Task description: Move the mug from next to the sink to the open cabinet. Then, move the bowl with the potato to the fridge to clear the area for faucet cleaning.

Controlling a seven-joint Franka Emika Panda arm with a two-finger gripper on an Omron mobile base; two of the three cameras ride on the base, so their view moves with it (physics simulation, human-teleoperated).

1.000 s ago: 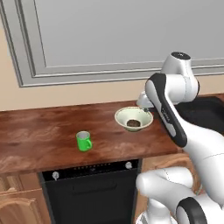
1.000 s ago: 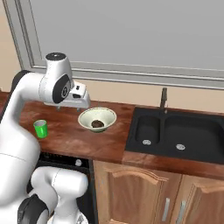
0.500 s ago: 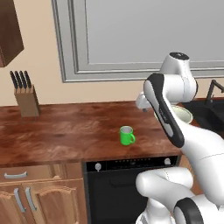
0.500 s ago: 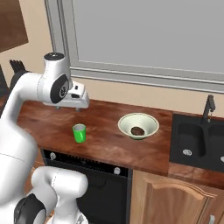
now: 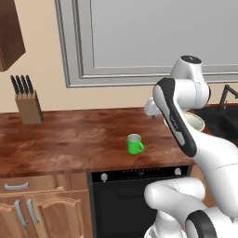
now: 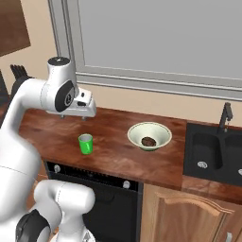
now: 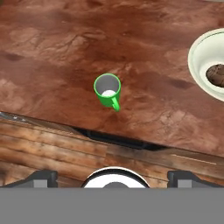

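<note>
On the wooden counter [image 5: 69, 139] in the left base view, the mug [image 5: 135, 144] stands upright near the front edge, its handle turned to the right, with no writing on it. The bowl [image 5: 194, 122] is mostly hidden behind the white arm, so only a sliver of its pale rim shows. The faucet [image 5: 226, 96] and sink [image 5: 222, 118] are cut off at the right edge. The gripper [image 5: 154, 115] sits high above the counter, behind the mug, too small to tell how far it is spread. A knife block [image 5: 26, 103] stands far left, and a brown cabinet [image 5: 10, 32] is cropped at the top left corner.

From the right base view, the mug [image 6: 85, 143] stands well apart from the bowl [image 6: 149, 136], which holds the potato [image 6: 148, 141]. The sink [image 6: 212, 151] runs off the right edge in front of the faucet [image 6: 225, 116]. The gripper [image 6: 84, 117] hangs above the mug; its spread cannot be made out.

Looking down in the hand view, the mug [image 7: 107, 90] sits mid-frame, pale inside. The bowl [image 7: 202, 61] and potato [image 7: 216, 74] are cut by the right edge. No brand or label can be read anywhere.
</note>
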